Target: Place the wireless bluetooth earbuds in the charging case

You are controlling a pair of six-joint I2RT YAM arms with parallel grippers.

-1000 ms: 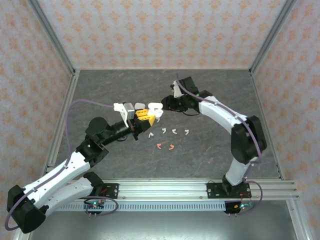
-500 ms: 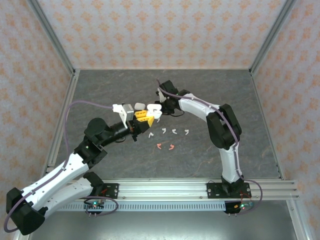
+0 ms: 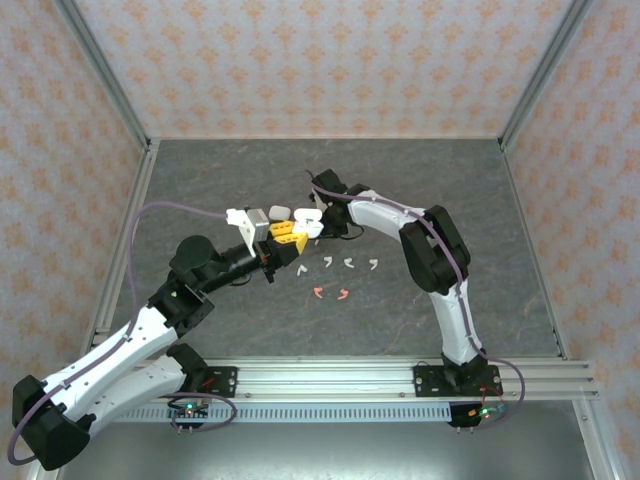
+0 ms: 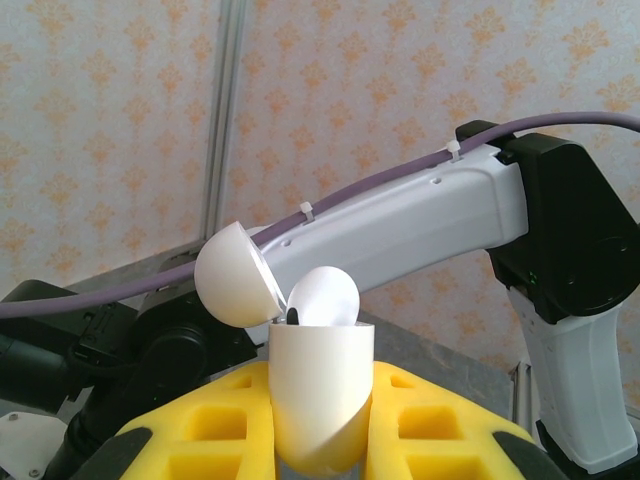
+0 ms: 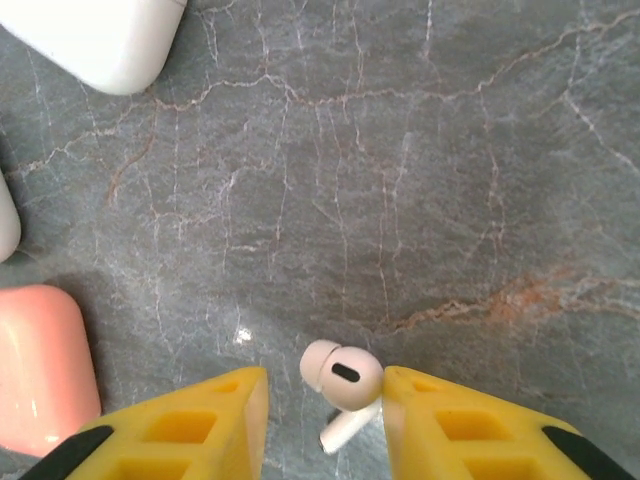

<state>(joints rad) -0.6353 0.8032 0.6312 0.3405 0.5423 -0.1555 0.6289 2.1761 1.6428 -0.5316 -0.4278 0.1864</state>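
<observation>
1. the left gripper (image 3: 288, 232) is clamped on an open white charging case (image 4: 322, 390), its lid (image 4: 235, 273) tipped back, above the middle of the table (image 3: 430, 180).
2. the right gripper (image 5: 325, 388) has its jaws partly open, straddling a white earbud (image 5: 342, 376) with a gap on one side.
3. other earbuds (image 3: 347, 263), white and pink, lie loose near the table's middle.

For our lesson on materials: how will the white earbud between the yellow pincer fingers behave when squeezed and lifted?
The earbud looks like rigid, glossy plastic, so probably stiff but slippery. Its rounded head may roll sideways. Being tiny beside the pincer fingers, it is likely very light.
</observation>
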